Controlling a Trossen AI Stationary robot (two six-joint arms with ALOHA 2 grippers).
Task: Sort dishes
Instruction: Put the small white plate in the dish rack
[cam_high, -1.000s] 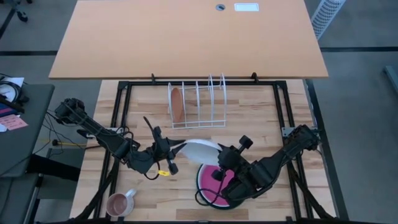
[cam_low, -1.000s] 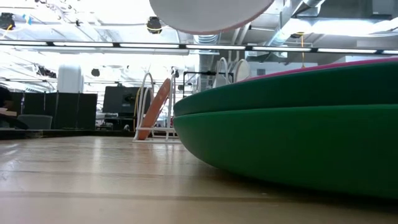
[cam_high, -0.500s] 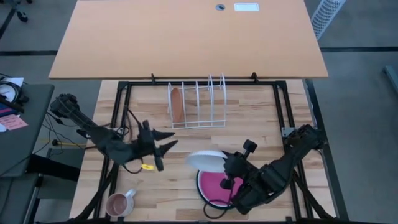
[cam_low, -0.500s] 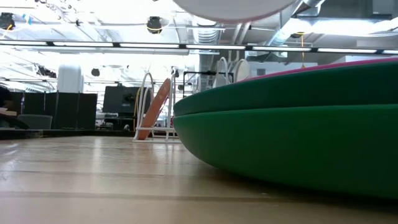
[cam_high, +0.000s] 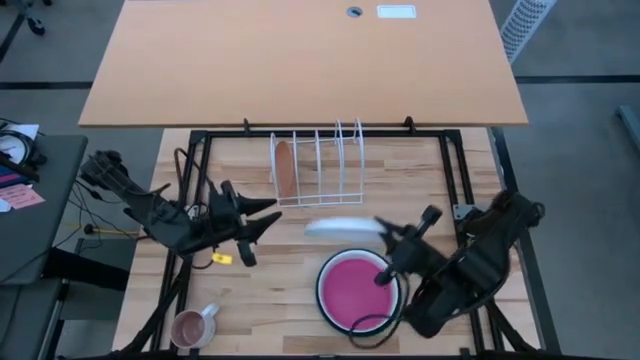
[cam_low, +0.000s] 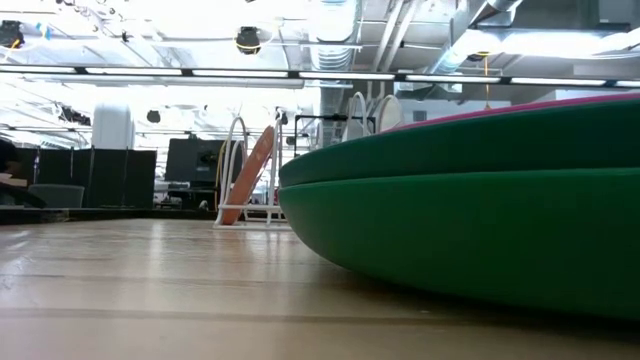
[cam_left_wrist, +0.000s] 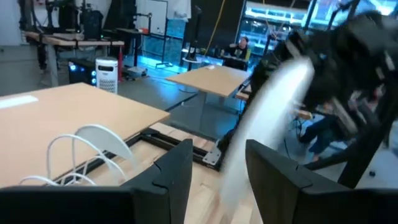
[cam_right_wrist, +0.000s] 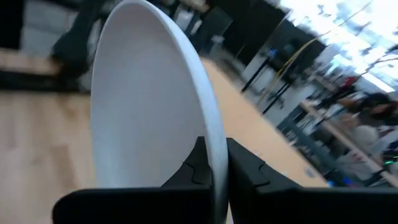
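White plate (cam_high: 343, 229) mid-frame; magenta plate (cam_high: 356, 289) on dark green plate (cam_low: 470, 200), lower centre. Orange-brown plate (cam_high: 284, 167) in white wire rack (cam_high: 318, 168). Pink mug (cam_high: 190, 327) lower left.

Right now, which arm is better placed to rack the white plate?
Right. Its tool is already shut on the white plate, lifted just in front of the wire rack. The left tool is open and empty, off to the side.

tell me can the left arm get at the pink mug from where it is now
Probably yes. The pink mug sits alone near the table's front left corner, close to the left tool, which is open and holds nothing. Nothing lies between them.
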